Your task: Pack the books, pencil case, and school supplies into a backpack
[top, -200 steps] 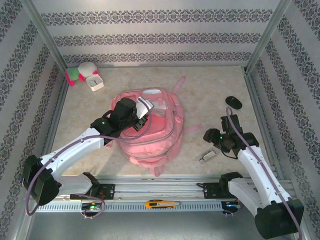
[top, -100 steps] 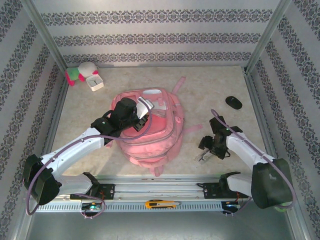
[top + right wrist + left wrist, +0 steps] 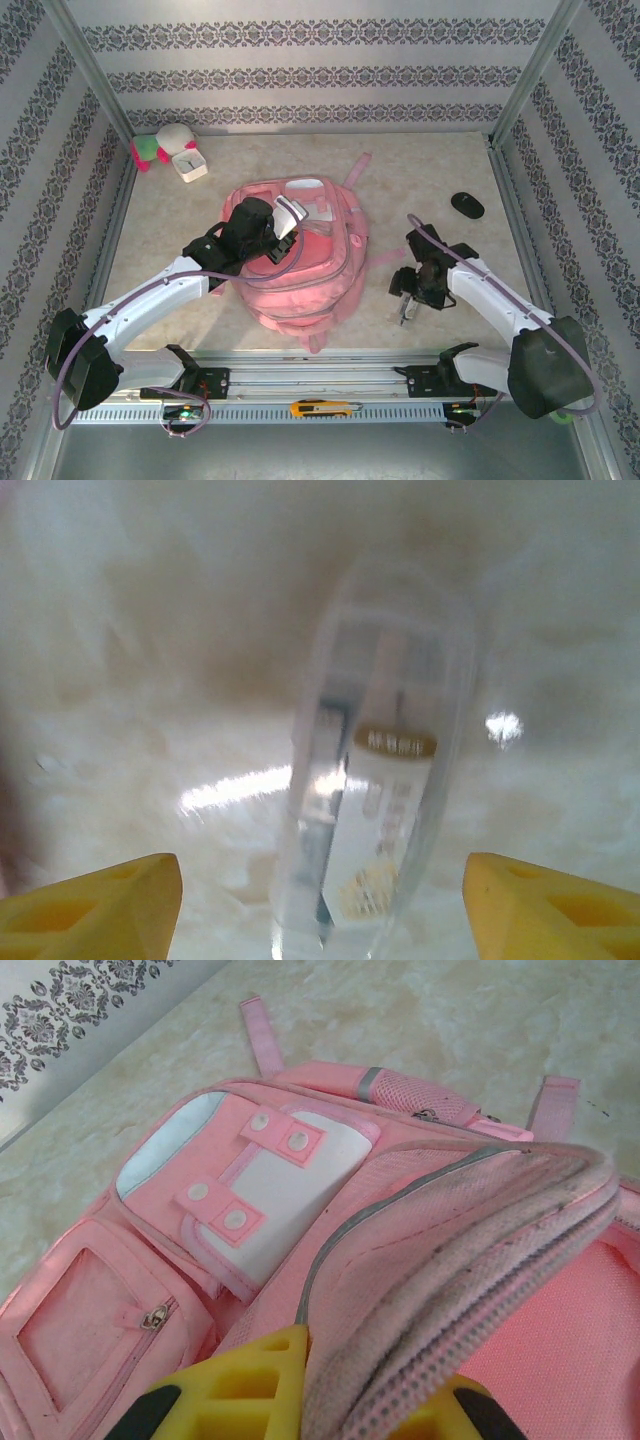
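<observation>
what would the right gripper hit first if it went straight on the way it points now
Most likely the clear plastic packet lying on the table, centred ahead of the right gripper; depth is blurry.

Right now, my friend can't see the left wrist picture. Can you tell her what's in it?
The left end effector pinches the zip rim of the pink backpack between yellow fingers, holding its main opening up. Beyond are its white front pocket with snap tabs and the pale marbled table.
</observation>
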